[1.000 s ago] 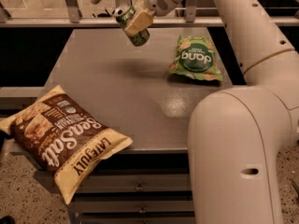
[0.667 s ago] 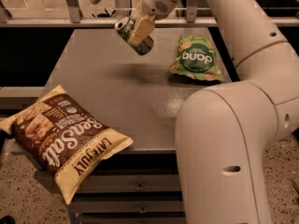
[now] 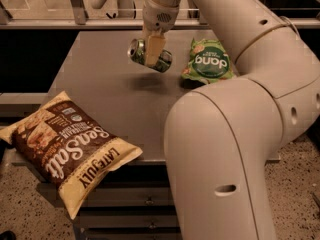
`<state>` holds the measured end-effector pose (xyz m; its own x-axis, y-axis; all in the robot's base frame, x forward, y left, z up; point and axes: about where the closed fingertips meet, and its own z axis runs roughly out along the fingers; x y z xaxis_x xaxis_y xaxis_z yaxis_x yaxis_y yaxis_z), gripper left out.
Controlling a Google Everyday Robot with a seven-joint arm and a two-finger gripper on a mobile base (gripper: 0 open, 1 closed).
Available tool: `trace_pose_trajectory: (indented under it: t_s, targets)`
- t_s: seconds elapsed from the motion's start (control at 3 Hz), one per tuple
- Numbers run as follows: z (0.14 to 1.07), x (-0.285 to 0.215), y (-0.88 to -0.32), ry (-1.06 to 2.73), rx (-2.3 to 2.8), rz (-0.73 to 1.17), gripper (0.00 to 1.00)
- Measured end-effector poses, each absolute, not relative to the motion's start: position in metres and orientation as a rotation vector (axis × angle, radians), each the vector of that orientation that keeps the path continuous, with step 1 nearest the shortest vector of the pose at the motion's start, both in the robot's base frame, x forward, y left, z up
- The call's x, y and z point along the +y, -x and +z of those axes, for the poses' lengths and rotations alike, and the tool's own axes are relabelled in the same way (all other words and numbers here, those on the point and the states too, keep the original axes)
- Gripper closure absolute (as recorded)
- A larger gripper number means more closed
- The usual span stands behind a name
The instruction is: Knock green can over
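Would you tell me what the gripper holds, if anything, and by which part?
The gripper holds the green can around the middle of its body, tipped sideways above the table.

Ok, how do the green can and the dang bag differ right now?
The green can is a small metal cylinder; the dang bag is a flat, wider pouch. The can is held on its side above the table, with a shadow beneath, clamped by the gripper over the table's far middle; the bag lies on the table, to the can's right in the picture. Both are green.
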<state>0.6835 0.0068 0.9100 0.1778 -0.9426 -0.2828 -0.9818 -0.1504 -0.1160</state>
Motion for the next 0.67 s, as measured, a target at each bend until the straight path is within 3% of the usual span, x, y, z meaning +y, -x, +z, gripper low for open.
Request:
trace_pose_trajectory:
  t_s: [0.67]
  targets:
    - [0.869, 0.000, -0.666, 2.269, 1.916, 0.199, 0.38]
